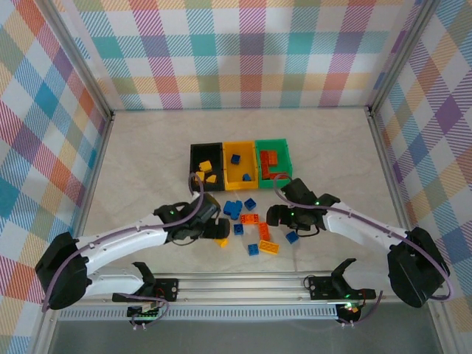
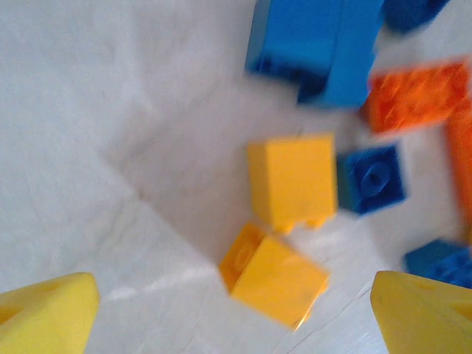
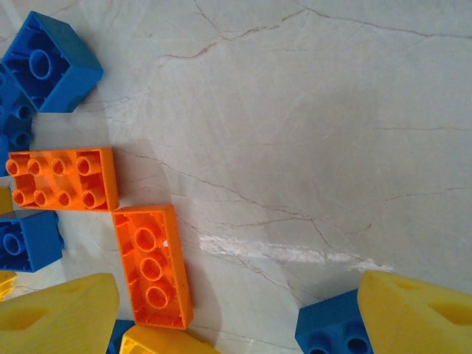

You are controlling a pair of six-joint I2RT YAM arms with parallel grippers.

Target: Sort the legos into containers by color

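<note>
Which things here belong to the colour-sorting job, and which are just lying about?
Job: loose legos, black bin, yellow-orange bin, green bin.
Not the job: table, plaid walls, metal rail. No stray objects seen.

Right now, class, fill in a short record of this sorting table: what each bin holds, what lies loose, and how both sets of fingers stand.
Black bin: yellow bricks
Yellow-orange bin: blue bricks
Green bin: orange-red bricks
Loose bricks: blue, orange and yellow, on the table between the arms
Left fingers: open, over two yellow bricks
Right fingers: open, holding nothing, near an orange brick
</note>
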